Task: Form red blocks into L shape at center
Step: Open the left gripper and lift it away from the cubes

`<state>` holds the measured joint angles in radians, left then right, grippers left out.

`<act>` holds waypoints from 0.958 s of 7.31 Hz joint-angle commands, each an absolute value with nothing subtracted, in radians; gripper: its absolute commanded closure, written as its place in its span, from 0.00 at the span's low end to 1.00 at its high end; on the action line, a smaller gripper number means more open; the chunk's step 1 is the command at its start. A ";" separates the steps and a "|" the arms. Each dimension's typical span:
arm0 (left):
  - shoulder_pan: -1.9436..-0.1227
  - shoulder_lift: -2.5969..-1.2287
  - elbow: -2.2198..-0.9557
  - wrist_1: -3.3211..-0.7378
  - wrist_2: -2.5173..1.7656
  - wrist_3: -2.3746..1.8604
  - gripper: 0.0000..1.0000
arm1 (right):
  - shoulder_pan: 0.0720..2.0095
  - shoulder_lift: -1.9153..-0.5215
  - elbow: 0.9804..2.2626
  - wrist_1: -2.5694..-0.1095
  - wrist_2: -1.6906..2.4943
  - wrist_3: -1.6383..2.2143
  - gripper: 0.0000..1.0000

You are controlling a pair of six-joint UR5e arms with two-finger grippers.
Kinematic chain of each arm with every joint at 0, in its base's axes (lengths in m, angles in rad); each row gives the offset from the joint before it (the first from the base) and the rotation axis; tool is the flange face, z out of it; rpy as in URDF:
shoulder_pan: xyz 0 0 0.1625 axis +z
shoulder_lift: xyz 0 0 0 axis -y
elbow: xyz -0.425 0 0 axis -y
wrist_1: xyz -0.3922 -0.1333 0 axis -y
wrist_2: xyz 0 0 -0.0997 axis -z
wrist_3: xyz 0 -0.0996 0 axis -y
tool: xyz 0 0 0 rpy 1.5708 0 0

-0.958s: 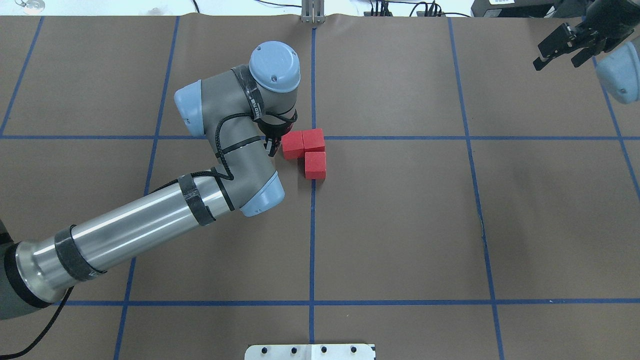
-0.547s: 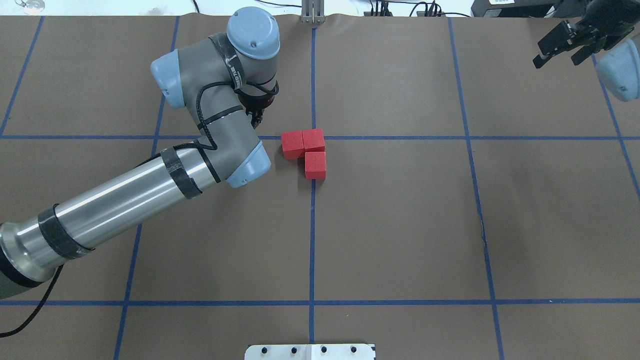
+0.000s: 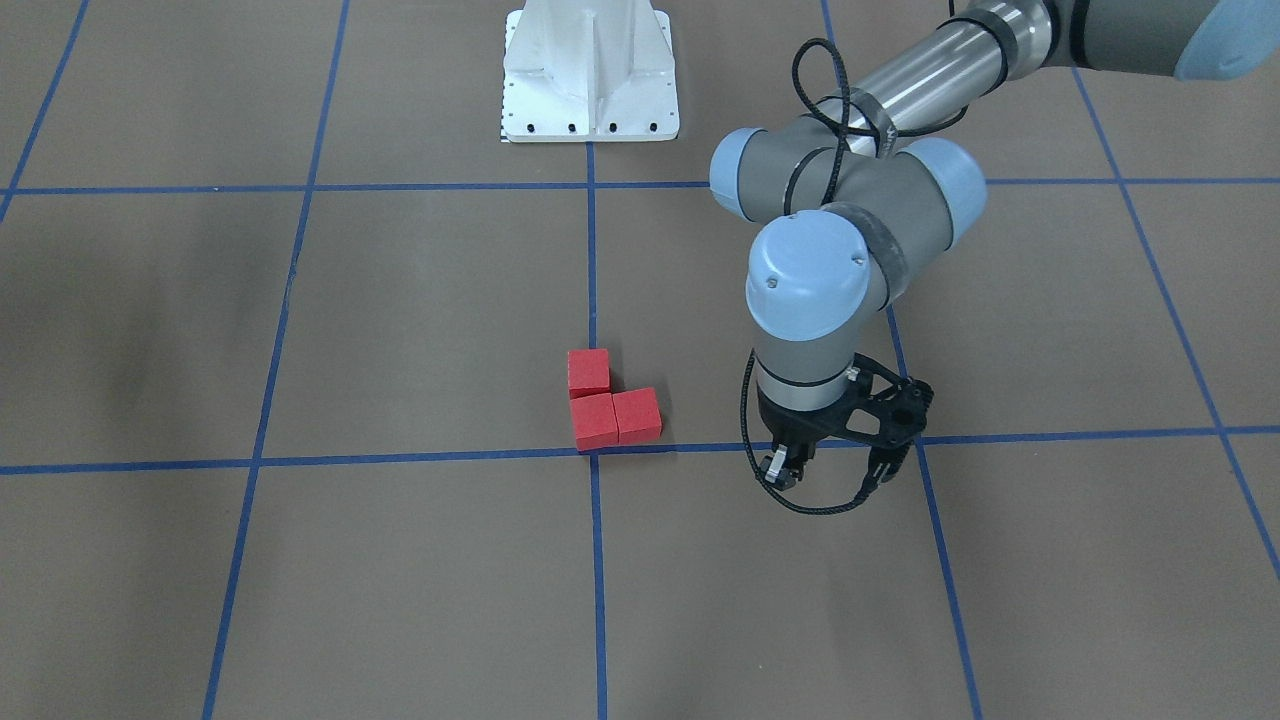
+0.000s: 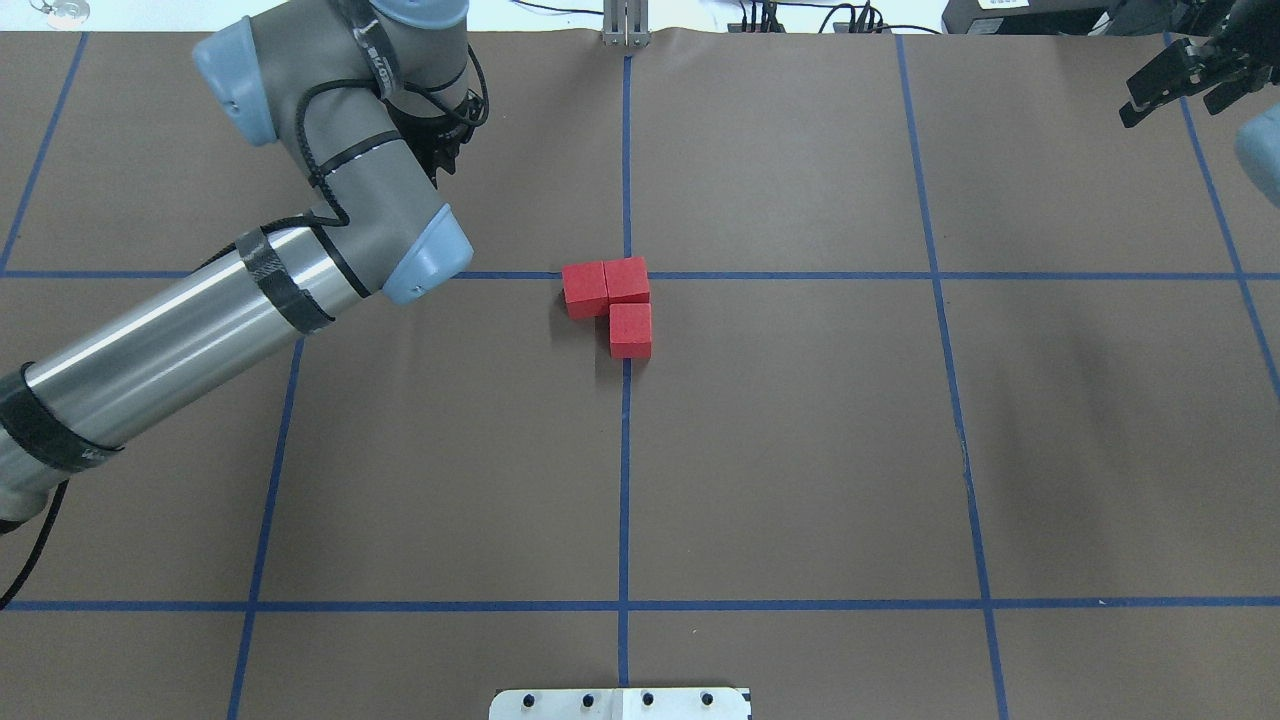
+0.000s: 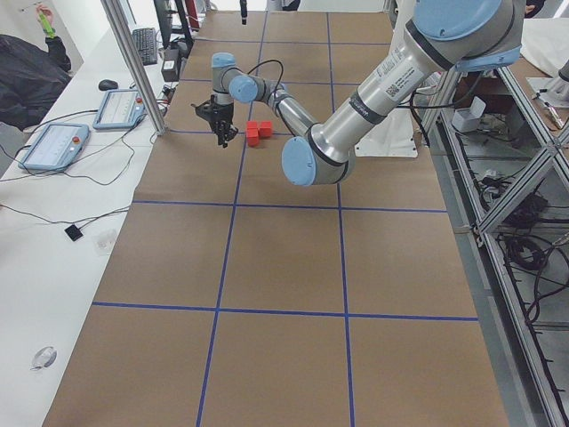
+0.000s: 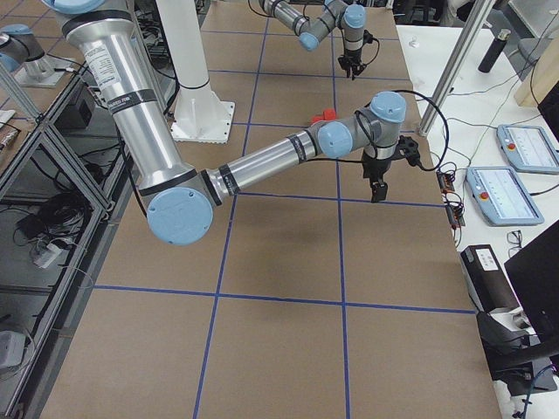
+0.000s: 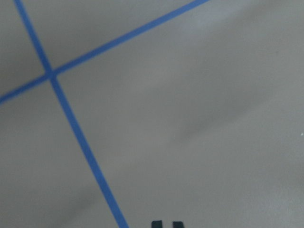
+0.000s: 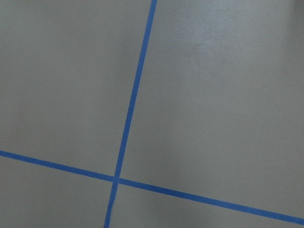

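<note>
from the front we see the left gripper [image 3: 825, 478], its fingers [image 3: 782, 468] barely open and empty, beside the red blocks [image 3: 598, 420] forming an l at the center [image 3: 593, 456]; overhead, the right gripper [image 4: 1178, 92] hangs released over the counter's [image 4: 800, 450] far corner.

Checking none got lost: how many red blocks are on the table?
3, touching in an L: left block, corner block, near block, toward the robot. None appears hidden.

Three small matte red cubes [image 4: 615, 295], plain-faced. The brown paper surface [image 4: 800, 450] carries a grid of blue tape lines [image 4: 624, 480]. The left arm [image 4: 150, 340] is silver tube, grey joints, pale-blue caps; the left gripper [image 3: 828, 472] is black.
</note>
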<state>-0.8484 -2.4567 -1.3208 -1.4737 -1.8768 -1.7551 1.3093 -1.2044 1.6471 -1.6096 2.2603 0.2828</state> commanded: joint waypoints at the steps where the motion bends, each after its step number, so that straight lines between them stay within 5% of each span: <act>1: -0.932 -2.346 -1.470 -1.473 -1.882 -1.458 0.00 | 1.305 -1.261 1.701 -1.598 2.183 0.278 0.01; 4: -1.122 -1.936 -1.770 -1.509 -2.021 -0.783 0.00 | 1.321 -1.267 1.689 -1.600 2.184 0.278 0.01; 7: -1.383 -1.734 -1.779 -1.514 -2.134 -0.330 0.00 | 1.428 -1.317 1.666 -1.600 2.302 0.220 0.01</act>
